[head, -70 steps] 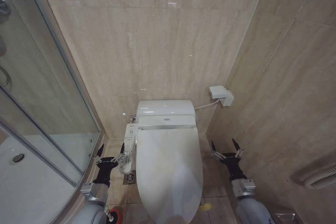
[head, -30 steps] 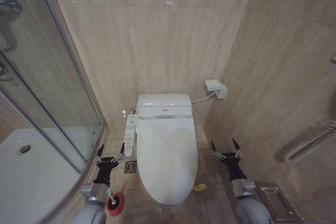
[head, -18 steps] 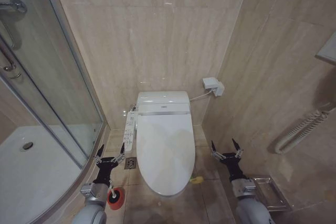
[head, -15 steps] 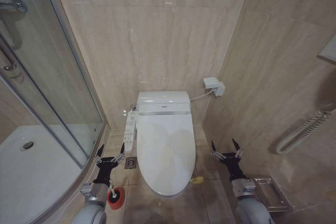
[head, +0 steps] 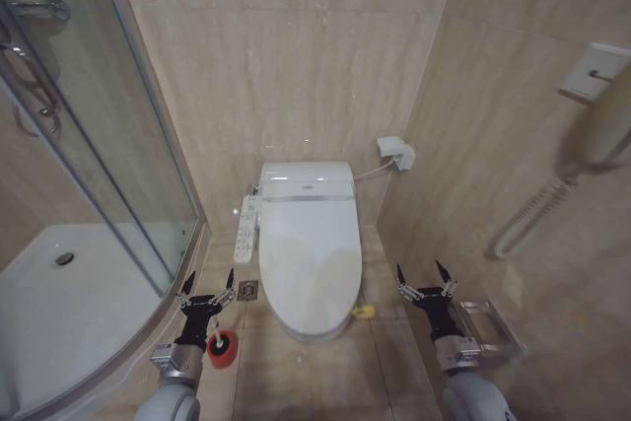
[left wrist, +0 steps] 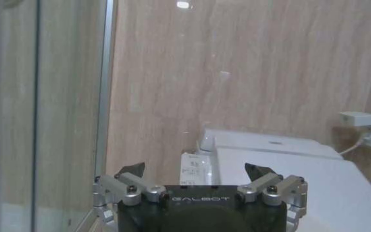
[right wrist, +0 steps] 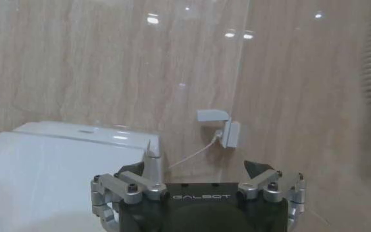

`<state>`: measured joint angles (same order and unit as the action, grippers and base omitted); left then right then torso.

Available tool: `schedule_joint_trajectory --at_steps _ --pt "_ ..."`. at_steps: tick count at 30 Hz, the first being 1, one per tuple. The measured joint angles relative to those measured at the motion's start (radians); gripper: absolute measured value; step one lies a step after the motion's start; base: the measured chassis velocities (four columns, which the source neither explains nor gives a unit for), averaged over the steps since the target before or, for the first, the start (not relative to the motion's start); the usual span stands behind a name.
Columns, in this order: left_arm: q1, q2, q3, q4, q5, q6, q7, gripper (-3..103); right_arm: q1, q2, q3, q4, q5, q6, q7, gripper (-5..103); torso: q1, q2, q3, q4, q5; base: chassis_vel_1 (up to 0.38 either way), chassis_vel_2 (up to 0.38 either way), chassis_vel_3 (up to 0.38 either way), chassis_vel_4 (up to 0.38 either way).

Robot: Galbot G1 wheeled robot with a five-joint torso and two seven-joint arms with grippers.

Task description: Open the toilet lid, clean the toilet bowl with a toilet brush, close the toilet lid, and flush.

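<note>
The toilet lid (head: 308, 261) lies closed between both spread, empty claws.

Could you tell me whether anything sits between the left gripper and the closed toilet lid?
Nothing visible blocks it. The left gripper hangs open over bare floor beside the toilet lid, which is down. The toilet brush stands lower by that arm, off the direct line to the lid.

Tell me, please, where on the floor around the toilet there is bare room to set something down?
Bare tile lies in front of the closed toilet lid, between the left gripper and right gripper. The left strip is crowded: toilet brush, floor drain and shower door. On the right, a yellow scrap and a wire rack narrow the space.
</note>
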<state>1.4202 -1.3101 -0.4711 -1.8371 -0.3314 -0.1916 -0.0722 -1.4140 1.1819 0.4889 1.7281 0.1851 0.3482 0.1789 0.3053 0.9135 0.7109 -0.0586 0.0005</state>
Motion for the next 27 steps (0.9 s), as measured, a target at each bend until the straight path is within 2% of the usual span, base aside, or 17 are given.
schedule_joint_trajectory --at_steps 4,6,7,9,11,13,16,27 --pt "0.001 0.000 0.000 0.000 0.000 0.000 0.000 100 -0.001 0.000 0.000 0.000 0.000 0.000 0.000 100 -0.001 0.001 0.000 0.0002 -0.0001 0.123 -0.147 -0.155 0.167" --pt "0.000 0.000 0.000 0.000 0.000 0.000 0.000 100 0.000 0.000 0.000 0.000 0.000 0.000 0.000 100 0.000 0.000 0.000 -0.0005 -0.0011 0.024 -0.062 -0.001 0.036" --pt "0.000 0.000 0.000 0.000 0.000 0.000 0.000 100 0.000 0.000 0.000 0.000 0.000 0.000 0.000 100 0.001 0.000 0.001 -0.0003 0.0004 0.000 0.000 0.000 0.000" --pt "0.000 0.000 0.000 0.000 0.000 0.000 0.000 100 0.000 0.000 0.000 0.000 0.000 0.000 0.000 100 0.002 0.000 0.001 -0.0001 0.0003 -0.066 0.017 0.070 -0.066" --pt "0.000 0.000 0.000 0.000 0.000 0.000 0.000 100 0.000 0.000 0.000 0.000 0.000 0.000 0.000 100 0.001 0.000 0.000 0.0002 -0.0013 -0.052 0.083 0.070 -0.068" --pt "0.000 0.000 0.000 0.000 0.000 0.000 0.000 100 0.000 0.000 0.000 0.000 0.000 0.000 0.000 100 0.001 0.000 0.000 0.0006 0.0001 0.003 0.041 0.035 -0.020" --pt "0.000 0.000 0.000 0.000 0.000 0.000 0.000 100 0.000 0.000 0.000 0.000 0.000 0.000 0.000 100 0.001 0.000 0.000 0.0000 -0.0010 0.000 0.000 0.000 0.000" --pt "0.000 0.000 0.000 0.000 0.000 0.000 0.000 100 0.000 0.000 0.000 0.000 0.000 0.000 0.000 100 0.000 0.000 0.000 0.0000 -0.0005 0.042 -0.056 -0.044 0.053"
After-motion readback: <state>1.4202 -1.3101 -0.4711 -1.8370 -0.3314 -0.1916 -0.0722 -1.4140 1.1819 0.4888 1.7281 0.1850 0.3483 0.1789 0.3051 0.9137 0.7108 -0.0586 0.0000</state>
